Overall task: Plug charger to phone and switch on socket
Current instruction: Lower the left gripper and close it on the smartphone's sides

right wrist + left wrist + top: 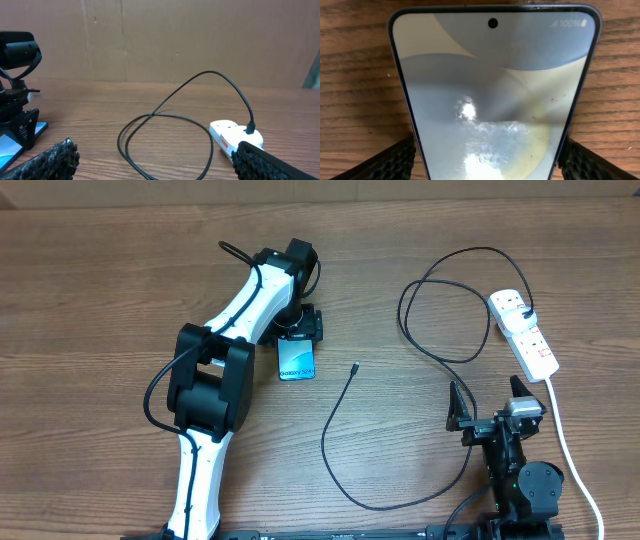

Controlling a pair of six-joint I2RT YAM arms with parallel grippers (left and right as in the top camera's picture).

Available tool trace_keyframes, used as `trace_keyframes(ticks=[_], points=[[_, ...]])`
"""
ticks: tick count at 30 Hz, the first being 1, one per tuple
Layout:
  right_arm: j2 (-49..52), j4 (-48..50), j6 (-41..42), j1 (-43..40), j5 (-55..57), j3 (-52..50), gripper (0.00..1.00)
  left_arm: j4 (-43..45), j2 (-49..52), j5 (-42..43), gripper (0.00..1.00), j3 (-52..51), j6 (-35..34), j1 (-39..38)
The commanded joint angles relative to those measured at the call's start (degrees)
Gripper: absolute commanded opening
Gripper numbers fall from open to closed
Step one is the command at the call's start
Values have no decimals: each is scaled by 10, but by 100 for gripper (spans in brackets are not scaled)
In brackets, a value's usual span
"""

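The phone (297, 361) lies flat on the table with its blue screen up and fills the left wrist view (495, 95). My left gripper (298, 330) is down over its far end, and its black fingers (395, 160) press against the phone's two long edges. The charger (440, 355) loops across the table. Its small tip (356, 366) lies free to the right of the phone, and its plug (250, 129) sits in the socket (523, 332) (225, 135). My right gripper (488, 402) (160, 167) hovers open near the table's front, short of the socket, holding nothing.
The socket's thick white cord (570, 450) runs toward the front edge along the right side. A slack charger loop (165, 140) lies on the wood ahead of the right gripper. A brown wall (200, 40) stands behind the table.
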Motion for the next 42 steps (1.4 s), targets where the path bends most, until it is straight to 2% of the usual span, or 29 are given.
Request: trace_keyframes(ticks=[1, 12, 14, 16, 21, 25, 29, 32, 42], points=[[-6, 3, -2, -2, 5, -6, 100, -3, 38, 6, 82, -33, -8, 3], [-6, 3, -2, -2, 5, -6, 100, -12, 38, 9, 81, -33, -13, 3], [-6, 3, -2, -2, 5, -6, 100, -19, 38, 9, 88, -33, -26, 3], [-6, 3, -2, -2, 5, -6, 100, -22, 38, 9, 100, -33, -28, 3], [-6, 3, -2, -2, 5, -6, 100, -29, 38, 9, 97, -33, -28, 3], [-6, 3, -2, -2, 5, -6, 100, -31, 38, 17, 90, -33, -27, 3], [-6, 3, -2, -2, 5, -6, 100, -31, 38, 28, 92, -33, -27, 3], [-6, 3, -2, -2, 5, -6, 100, -31, 38, 28, 100, -33, -27, 3], [-6, 3, -2, -2, 5, -6, 100, -31, 38, 29, 93, -33, -16, 2]])
